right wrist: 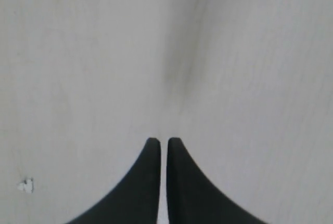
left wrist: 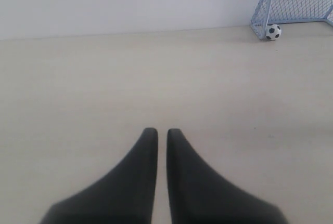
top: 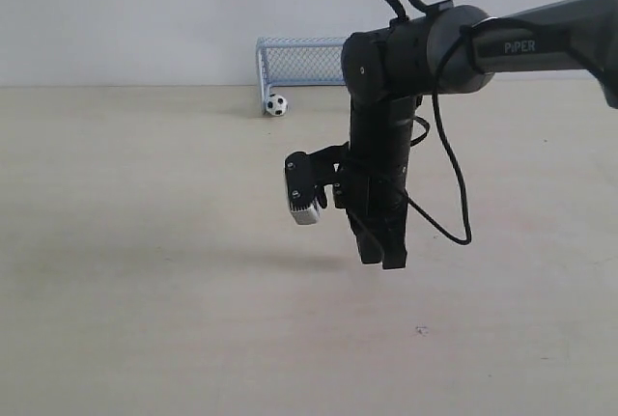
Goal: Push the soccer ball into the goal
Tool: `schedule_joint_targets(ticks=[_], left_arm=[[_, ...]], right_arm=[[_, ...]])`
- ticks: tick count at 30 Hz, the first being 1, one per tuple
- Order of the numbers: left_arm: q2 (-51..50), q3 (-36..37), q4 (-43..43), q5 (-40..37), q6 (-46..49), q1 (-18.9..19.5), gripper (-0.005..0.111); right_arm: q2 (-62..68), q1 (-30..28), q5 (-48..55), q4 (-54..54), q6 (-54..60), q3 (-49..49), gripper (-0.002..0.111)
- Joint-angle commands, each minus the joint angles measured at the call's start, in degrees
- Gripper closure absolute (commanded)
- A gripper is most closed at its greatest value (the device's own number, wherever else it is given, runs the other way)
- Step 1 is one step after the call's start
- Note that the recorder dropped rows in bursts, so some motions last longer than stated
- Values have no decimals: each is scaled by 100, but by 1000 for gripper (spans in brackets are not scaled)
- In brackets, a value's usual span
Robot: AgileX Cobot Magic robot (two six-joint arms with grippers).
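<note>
The soccer ball [top: 276, 104], tiny and white with black patches, rests on the table at the foot of the goal's left post. The goal [top: 299, 59] is a light blue frame with pale mesh, standing against the back wall. The left wrist view also shows the ball [left wrist: 273, 31] and the goal [left wrist: 296, 0], far off. My right gripper [top: 381, 257] hangs point-down over the middle of the table, well in front of the ball, shut and holding nothing [right wrist: 159, 140]. My left gripper [left wrist: 162, 130] is shut and bare too, well above the table; it is out of the exterior view.
The pale wooden tabletop [top: 145, 242] runs back to a white wall. A black cable [top: 454, 194] loops off the right arm. A small dark speck [top: 420, 329] marks the table near the front, and a white chip [right wrist: 25, 185] shows in the right wrist view.
</note>
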State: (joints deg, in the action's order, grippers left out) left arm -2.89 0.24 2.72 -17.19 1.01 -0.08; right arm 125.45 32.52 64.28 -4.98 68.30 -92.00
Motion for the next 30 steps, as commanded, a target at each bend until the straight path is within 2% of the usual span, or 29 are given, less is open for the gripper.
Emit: schedule_joint_targets(ticks=[1,4,11,16,30], left_arm=[[21,-24,-38,66,-53,-45,100],[21,-24,-38,66,-53,-45,100],[21,-24,-38,66,-53,-45,100],[21,-24,-38,66,-53,-45,100],[21,-24,-38,66,-53,-45,100]], right_arm=[[-318,-2,67,-1,-158,-5,108],[-696,-41,57,-146,-215,-5,108],[-1258,-1101,222,-720,-199,-5,108],[-1531,-1552,360,-1000,-199,-5,108],[-2234,-2379,540,-1719,-323,154,108]])
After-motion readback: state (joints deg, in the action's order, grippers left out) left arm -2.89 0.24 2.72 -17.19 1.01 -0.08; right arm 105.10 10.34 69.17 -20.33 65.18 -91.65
